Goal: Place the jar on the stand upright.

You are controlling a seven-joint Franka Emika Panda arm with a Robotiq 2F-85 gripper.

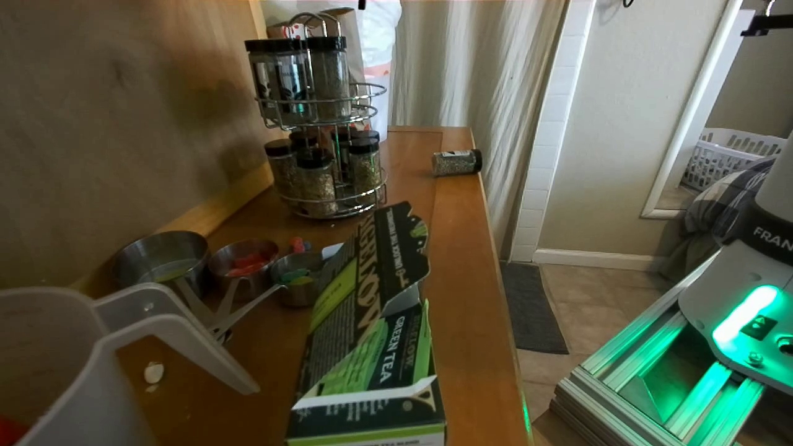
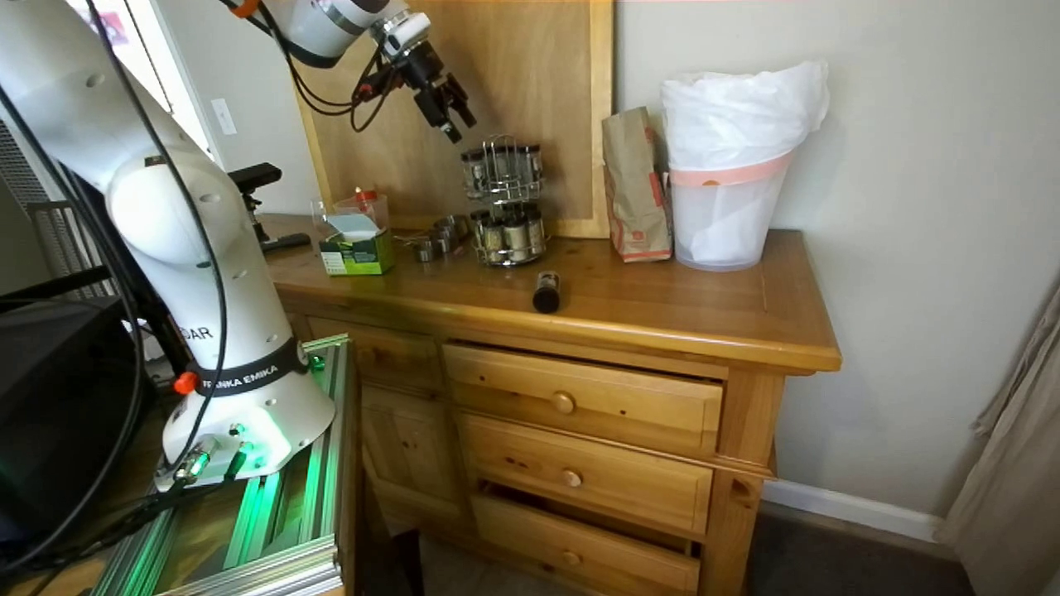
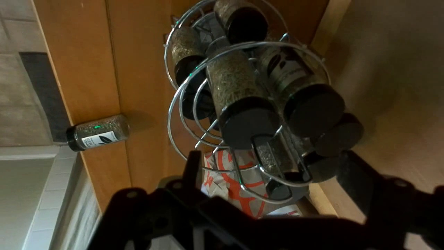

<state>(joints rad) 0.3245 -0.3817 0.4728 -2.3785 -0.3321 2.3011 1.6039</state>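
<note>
The jar (image 1: 457,162) is clear glass with a dark cap and greenish contents. It lies on its side near the dresser's front edge, also seen in an exterior view (image 2: 546,292) and the wrist view (image 3: 100,133), its cap toward the edge. The stand (image 1: 328,215) is a two-tier chrome wire carousel holding several upright jars. It also shows in an exterior view (image 2: 507,263). In the wrist view the stand's upper tier (image 3: 170,121) shows an unfilled ring section on the jar's side. My gripper (image 2: 460,128) is open and empty, above and beside the stand's top; its fingers (image 3: 270,154) are wide apart.
A green tea box (image 1: 372,347), metal measuring cups (image 1: 162,257) and a translucent pitcher (image 1: 56,359) stand on the dresser (image 2: 662,310). A paper bag (image 2: 636,186) and a lined bin (image 2: 719,215) stand beyond the stand. A wooden panel (image 2: 546,83) rises behind it.
</note>
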